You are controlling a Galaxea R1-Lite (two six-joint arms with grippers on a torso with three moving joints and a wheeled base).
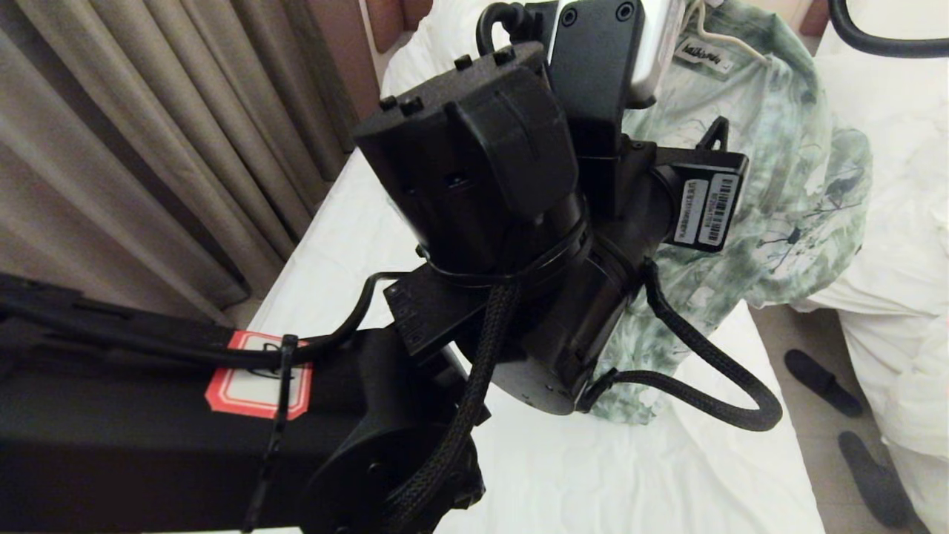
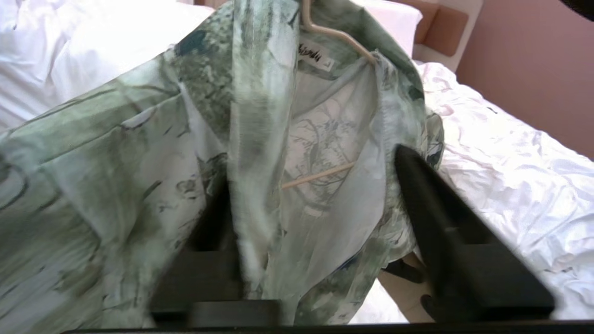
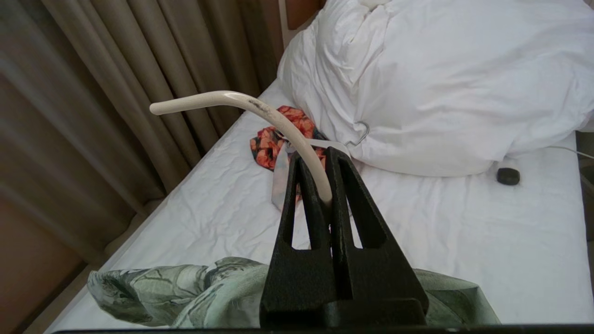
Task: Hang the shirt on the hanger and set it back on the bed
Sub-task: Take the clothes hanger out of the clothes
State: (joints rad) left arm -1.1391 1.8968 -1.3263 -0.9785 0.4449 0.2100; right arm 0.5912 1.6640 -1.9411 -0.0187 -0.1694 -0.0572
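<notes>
Right tool clamped tight on hook of cream hanger — hook curves up and away past fingertips. Shirt hangs on hanger above bed, collar label up, hem trailing onto white sheet. Left tool about half open around front edge of shirt; one finger bare, other behind fabric — firm grip not certain. Orange-red garment and white pillow farther up bed. Curtains beside bed.
</notes>
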